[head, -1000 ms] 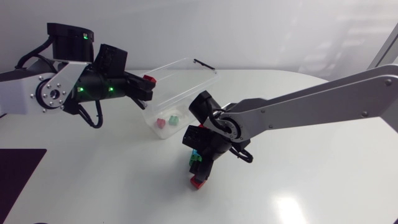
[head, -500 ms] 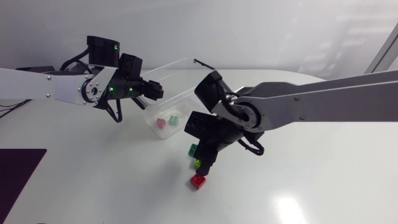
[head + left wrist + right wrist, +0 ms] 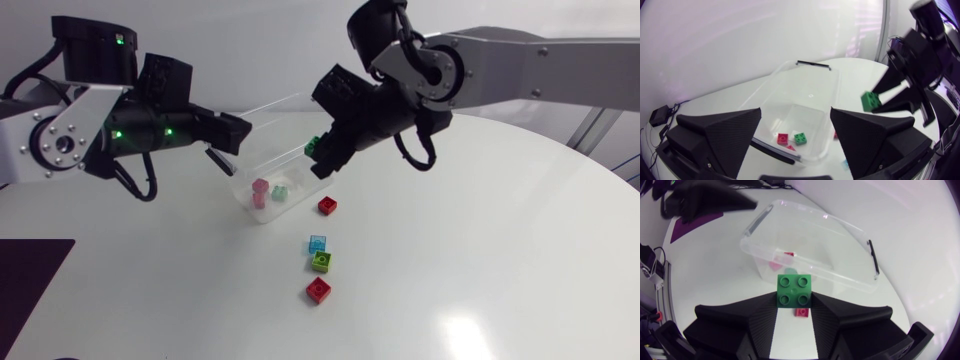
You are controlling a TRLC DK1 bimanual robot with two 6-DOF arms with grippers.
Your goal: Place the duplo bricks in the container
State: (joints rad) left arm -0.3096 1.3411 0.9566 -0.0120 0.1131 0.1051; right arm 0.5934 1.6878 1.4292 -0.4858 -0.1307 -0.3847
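The right end effector [image 3: 325, 155] clamps a green brick [image 3: 794, 289] by the container [image 3: 805, 235] rim; released early it may bounce out, while the left end effector [image 3: 796, 117] gapes open

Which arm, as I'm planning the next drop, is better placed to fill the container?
Right: right hand is shut on a green brick near the container; left hand is open, empty.

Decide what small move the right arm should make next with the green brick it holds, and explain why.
Probably carry the green duplo brick slightly further, over the open clear container, then open the fingers. The right gripper is shut on the brick, which hangs beside the container's rim, not yet above its opening; other bricks already lie inside.
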